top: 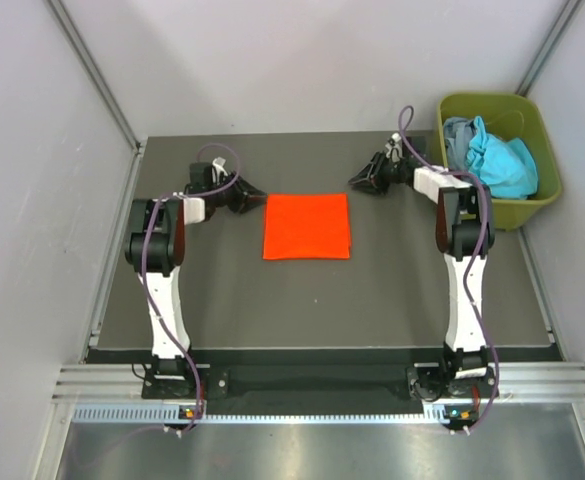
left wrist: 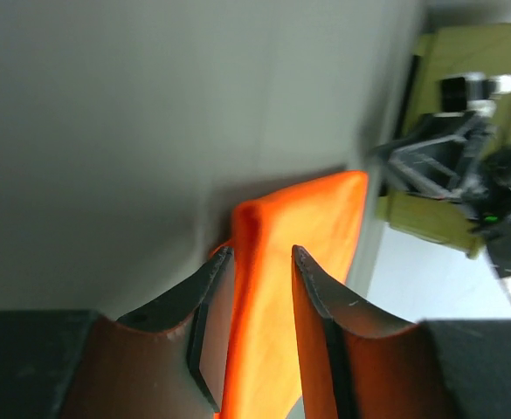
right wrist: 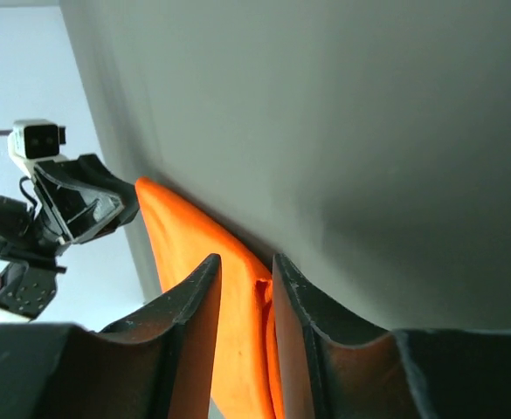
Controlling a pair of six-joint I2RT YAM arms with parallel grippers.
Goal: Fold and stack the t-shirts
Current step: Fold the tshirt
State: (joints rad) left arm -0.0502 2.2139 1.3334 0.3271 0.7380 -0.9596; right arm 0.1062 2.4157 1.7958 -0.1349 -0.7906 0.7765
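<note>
Left hand [left wrist: 261, 250] and right hand [right wrist: 245, 258] narrowly parted, empty, beside folded orange t-shirt [top: 307, 227], other t-shirts [top: 494, 162] bunched, half-hidden in bin [top: 517, 210]

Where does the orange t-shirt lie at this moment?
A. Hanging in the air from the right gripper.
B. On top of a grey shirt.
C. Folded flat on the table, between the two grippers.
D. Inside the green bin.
C: the top view shows the orange t-shirt lying as a flat rectangle on the table, the left gripper beside its left edge and the right gripper near its far right corner.
</note>
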